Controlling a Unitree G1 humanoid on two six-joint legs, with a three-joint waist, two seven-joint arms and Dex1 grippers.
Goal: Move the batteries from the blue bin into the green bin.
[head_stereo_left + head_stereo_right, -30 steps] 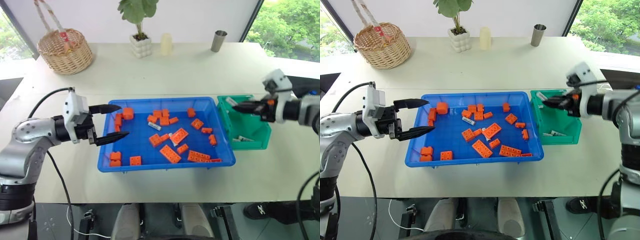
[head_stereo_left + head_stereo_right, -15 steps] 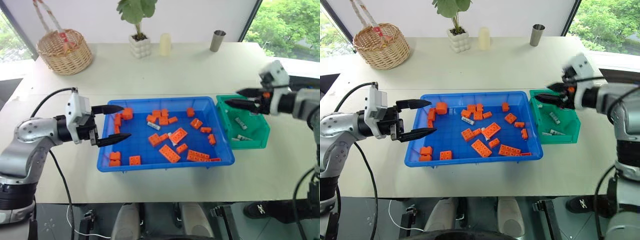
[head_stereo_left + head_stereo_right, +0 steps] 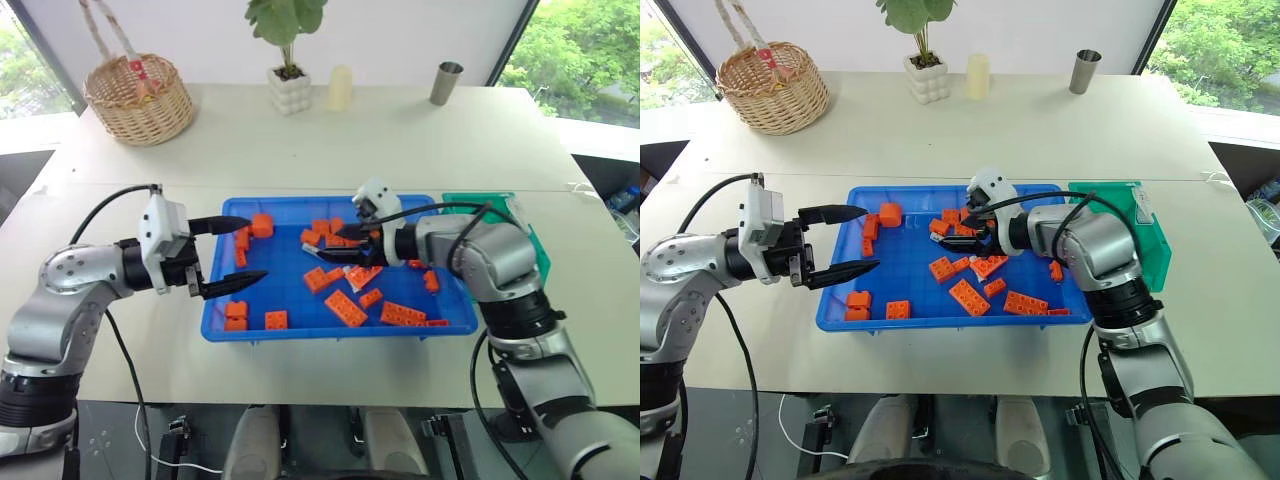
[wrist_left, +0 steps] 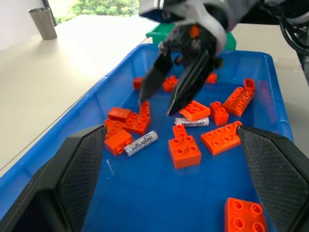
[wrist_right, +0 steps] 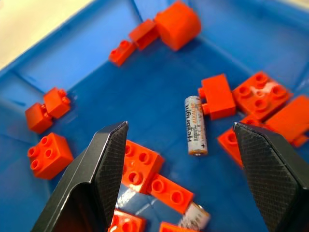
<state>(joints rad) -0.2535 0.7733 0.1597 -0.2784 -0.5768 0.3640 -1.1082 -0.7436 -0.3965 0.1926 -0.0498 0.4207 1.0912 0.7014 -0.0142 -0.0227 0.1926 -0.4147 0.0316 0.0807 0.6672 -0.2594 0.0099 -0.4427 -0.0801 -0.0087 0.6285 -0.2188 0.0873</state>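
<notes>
Two batteries lie in the blue bin point(image 3: 215, 325) among the orange bricks point(image 3: 343, 307). One battery point(image 5: 195, 125) lies flat on the bare floor of the bin, with one end just beside a brick. The second battery point(image 4: 190, 122) lies close to it, partly tucked between bricks. The bricks are scattered singly and in small clusters across the bin floor; there are well over a dozen, and an exact count cannot be made. The green bin point(image 3: 500, 204) stands against the right end of the blue bin, and most of it is hidden behind the right arm. What it holds cannot be seen.

On the table point(image 3: 400, 140) behind the bins stand one wicker basket point(image 3: 139, 99), one potted plant point(image 3: 289, 85), one pale candle point(image 3: 341, 88) and one metal cup point(image 3: 446, 83).

The right gripper point(image 3: 322, 247) reaches in over the middle of the blue bin. It points toward the robot's left and tilts down, with its jaws spread and nothing between them, above the first battery. The left gripper point(image 3: 257, 247) is held about level at the left end of the blue bin and points in over its rim. Its jaws are spread wide and empty.
</notes>
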